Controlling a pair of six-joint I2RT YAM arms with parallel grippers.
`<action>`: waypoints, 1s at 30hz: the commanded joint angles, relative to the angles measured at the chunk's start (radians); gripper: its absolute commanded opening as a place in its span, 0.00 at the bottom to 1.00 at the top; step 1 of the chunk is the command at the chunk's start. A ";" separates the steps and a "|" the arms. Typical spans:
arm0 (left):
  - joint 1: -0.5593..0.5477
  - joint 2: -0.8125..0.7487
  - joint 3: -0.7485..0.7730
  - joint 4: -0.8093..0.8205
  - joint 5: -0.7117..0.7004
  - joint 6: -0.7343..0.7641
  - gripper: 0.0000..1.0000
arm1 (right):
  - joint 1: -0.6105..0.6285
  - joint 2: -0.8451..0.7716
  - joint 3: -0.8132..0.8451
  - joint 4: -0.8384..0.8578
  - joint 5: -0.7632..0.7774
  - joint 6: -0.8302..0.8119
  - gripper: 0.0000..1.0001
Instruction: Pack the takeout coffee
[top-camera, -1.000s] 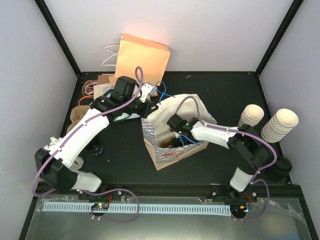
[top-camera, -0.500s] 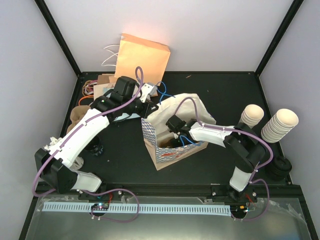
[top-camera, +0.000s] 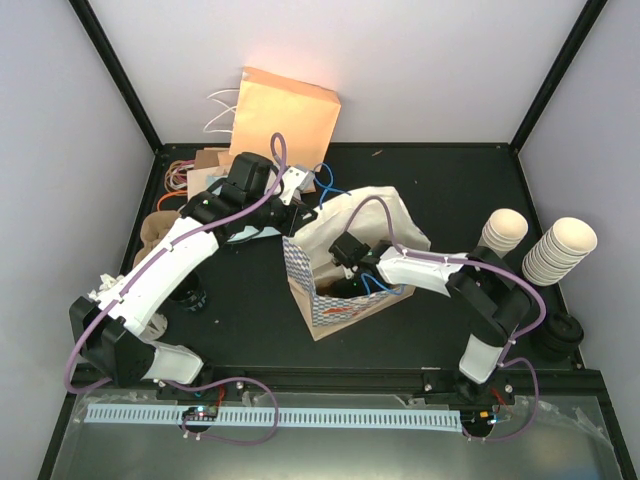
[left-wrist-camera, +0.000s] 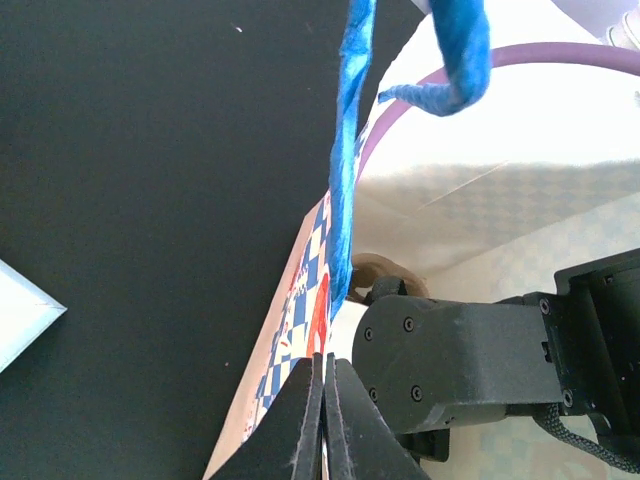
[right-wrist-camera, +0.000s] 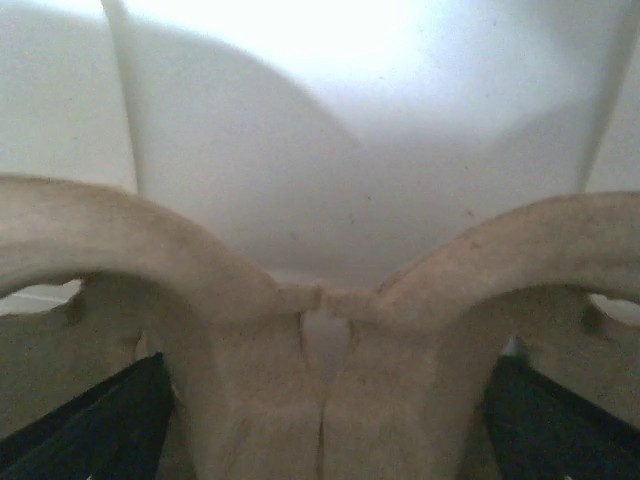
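The blue-checked paper bag (top-camera: 335, 305) stands open at mid-table. My left gripper (top-camera: 298, 208) is shut on its far-left rim (left-wrist-camera: 322, 330), beside a blue cord handle (left-wrist-camera: 350, 150). My right gripper (top-camera: 345, 272) reaches down inside the bag; its black body (left-wrist-camera: 470, 350) fills the bag mouth in the left wrist view. Its fingers (right-wrist-camera: 90, 425) stand wide apart, open, either side of a beige moulded pulp holder (right-wrist-camera: 320, 300) on the bag's floor, and I cannot tell if they touch it. The takeout coffee is hidden inside the bag.
Two stacks of cream cups (top-camera: 503, 230) (top-camera: 560, 250) stand at the right. A brown paper bag (top-camera: 285, 110) lies at the back. Pulp carriers (top-camera: 160, 225) and more bags sit at the far left. Black lids (top-camera: 190, 297) (top-camera: 560, 335) lie by each arm.
My right gripper has opened its jaws inside the bag and shifted slightly left. The left gripper and the bag have not moved.
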 joint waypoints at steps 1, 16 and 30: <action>-0.007 -0.019 0.012 0.021 0.018 -0.002 0.02 | -0.010 0.041 -0.057 0.002 0.029 -0.004 0.93; -0.007 -0.025 0.020 0.015 0.021 -0.005 0.02 | -0.010 -0.064 0.040 -0.124 0.066 -0.006 1.00; -0.009 -0.029 0.022 0.014 0.025 -0.010 0.01 | -0.011 -0.168 0.170 -0.252 0.083 -0.012 0.92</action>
